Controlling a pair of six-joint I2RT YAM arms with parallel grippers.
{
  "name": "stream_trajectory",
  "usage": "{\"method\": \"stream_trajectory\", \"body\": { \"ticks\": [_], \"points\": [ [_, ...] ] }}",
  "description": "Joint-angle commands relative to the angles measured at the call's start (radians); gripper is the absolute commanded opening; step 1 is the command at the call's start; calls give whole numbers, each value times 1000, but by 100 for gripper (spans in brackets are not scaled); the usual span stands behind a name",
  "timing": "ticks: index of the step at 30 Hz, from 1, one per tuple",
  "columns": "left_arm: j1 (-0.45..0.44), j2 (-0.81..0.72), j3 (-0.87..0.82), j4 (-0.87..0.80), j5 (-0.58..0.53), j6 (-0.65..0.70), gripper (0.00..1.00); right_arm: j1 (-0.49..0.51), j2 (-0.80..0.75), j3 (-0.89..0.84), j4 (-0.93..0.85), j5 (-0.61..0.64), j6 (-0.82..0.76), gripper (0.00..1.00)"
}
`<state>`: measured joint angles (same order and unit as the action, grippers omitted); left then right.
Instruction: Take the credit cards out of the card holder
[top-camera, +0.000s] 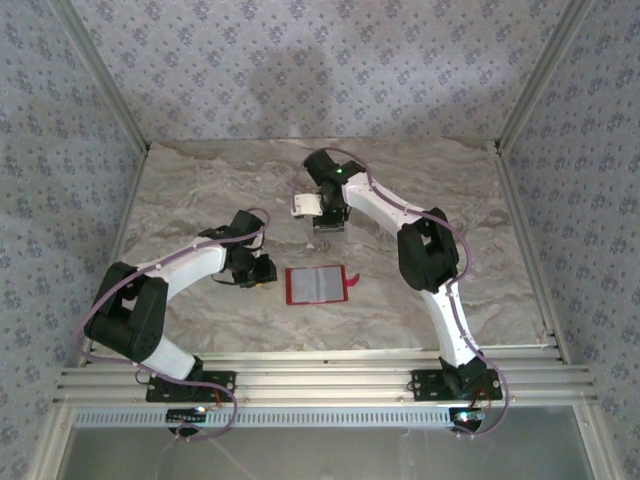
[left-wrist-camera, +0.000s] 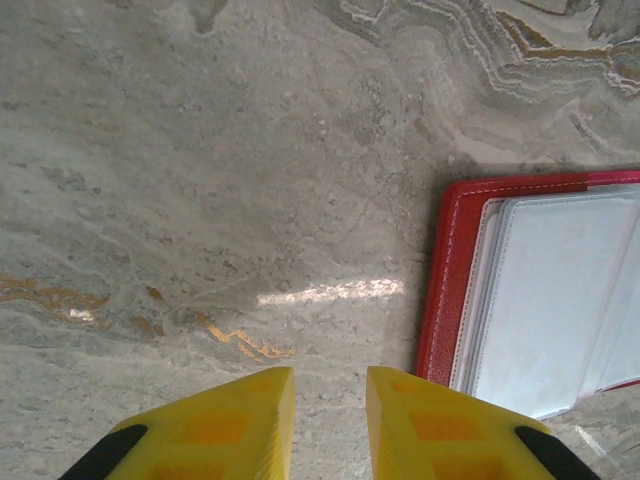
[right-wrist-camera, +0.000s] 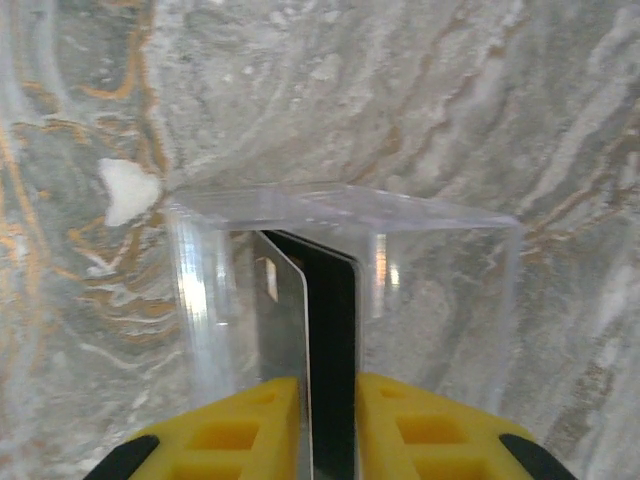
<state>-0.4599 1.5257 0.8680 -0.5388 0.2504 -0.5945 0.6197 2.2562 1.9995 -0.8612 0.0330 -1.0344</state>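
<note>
The red card holder (top-camera: 318, 285) lay open and flat on the counter (top-camera: 200, 180), pale pockets facing up. A little way behind it stood a clear stand (right-wrist-camera: 440, 260). The credit cards (right-wrist-camera: 318, 320) stood on edge inside the stand, between the fingers of the right hand (top-camera: 330, 218). That hand was not squeezing the cards. The left hand (left-wrist-camera: 330, 382) hung just left of the card holder, low over the counter, its fingers a little apart with nothing between them. If the right hand lifted while pinching the cards, I think they could slide out of the stand, or the light stand could tip over. A bump on the stand's wall could also knock the cards flat. The right wrist camera showed two thin cards close up, one pale and one dark. From the top camera they were too small to make out. The top camera showed where the stand sat from the card holder.
</note>
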Motion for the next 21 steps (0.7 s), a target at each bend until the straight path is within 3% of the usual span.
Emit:
{"method": "stream_trajectory", "body": {
  "ticks": [1, 8, 11, 21],
  "points": [
    [4, 0, 33, -19, 13, 2, 26, 0, -57, -19, 67, 79, -129, 24],
    [4, -5, 37, -20, 11, 7, 26, 11, -157, -106, 158, 102, -98, 25],
    [4, -6, 37, -7, 14, 6, 26, 21, -193, -134, 165, 108, -13, 25],
    [5, -34, 19, 51, 24, 7, 26, 65, -325, -268, 198, 47, 558, 25]
  ]
}}
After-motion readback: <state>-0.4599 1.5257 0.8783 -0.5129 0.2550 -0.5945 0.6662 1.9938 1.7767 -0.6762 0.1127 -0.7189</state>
